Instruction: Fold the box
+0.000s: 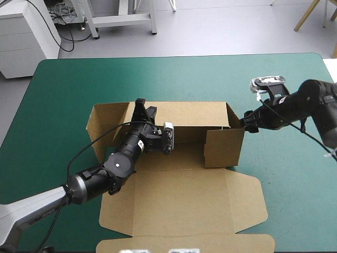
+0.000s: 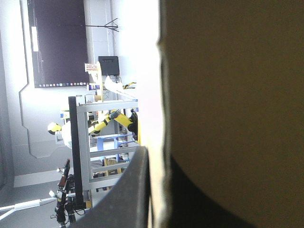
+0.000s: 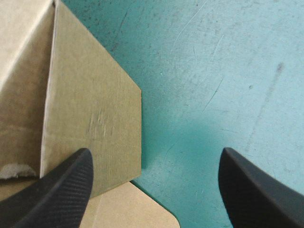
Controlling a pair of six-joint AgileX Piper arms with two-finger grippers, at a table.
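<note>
The brown box (image 1: 181, 195) lies in the middle of the teal-green table, with its back wall and right end wall (image 1: 224, 147) raised and its large front panel flat. At the top edge of the back wall near the left corner, my left gripper (image 1: 139, 107) is shut on the board. In the left wrist view the board (image 2: 232, 95) stands between the two black fingers of that gripper (image 2: 159, 164). My right gripper (image 1: 246, 124) is open just outside the right end wall. In the right wrist view that gripper (image 3: 156, 185) has one finger against the wall's outer face (image 3: 90, 109).
The teal-green cover (image 1: 58, 105) stretches wide on both sides of the box and beyond it to the table's far edge. A left side flap (image 1: 100, 124) of the box stands angled outward. The front panel's tuck flap (image 1: 184, 243) reaches the table's near edge.
</note>
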